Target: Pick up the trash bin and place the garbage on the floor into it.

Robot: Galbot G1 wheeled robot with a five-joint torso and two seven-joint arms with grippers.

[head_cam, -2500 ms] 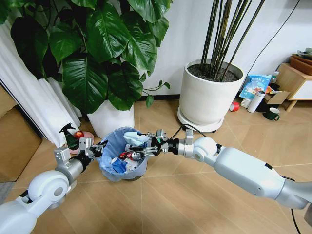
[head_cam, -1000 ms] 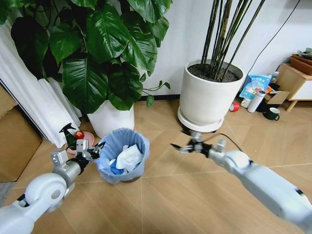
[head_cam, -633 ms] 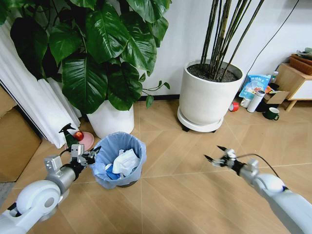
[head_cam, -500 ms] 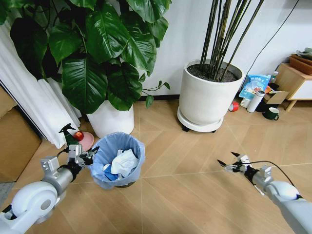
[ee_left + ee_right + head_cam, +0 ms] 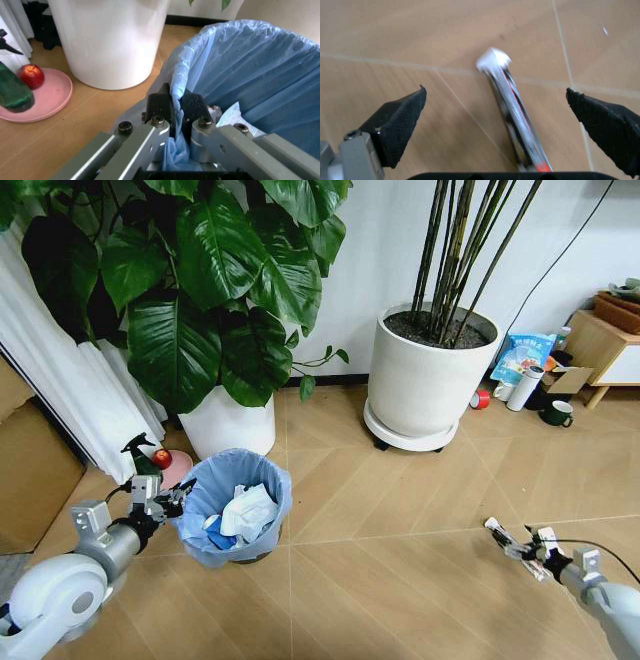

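The left gripper stood at the near-left side of the trash bin, its two dark fingers pinched together on the light-blue bag where it folds over the rim, so the jaws were closed tight on the bin's edge. In the left wrist view the same gripper showed one finger outside the bag and one inside, with the plastic squeezed between them. The trash bin sat on the wooden floor just in front of the white plant pot and near the pink dish that held a green spray bottle and a red apple. Inside the bin lay crumpled white tissues on top of other scraps. Well apart from it, low on the right side of the floor, the right gripper hung close above a thin strip of litter. In the right wrist view its jaws were spread wide, one dark fingertip on each side, holding nothing, and the thin strip, white at its far end with a red line along it, lay on the floor between them, touching neither.
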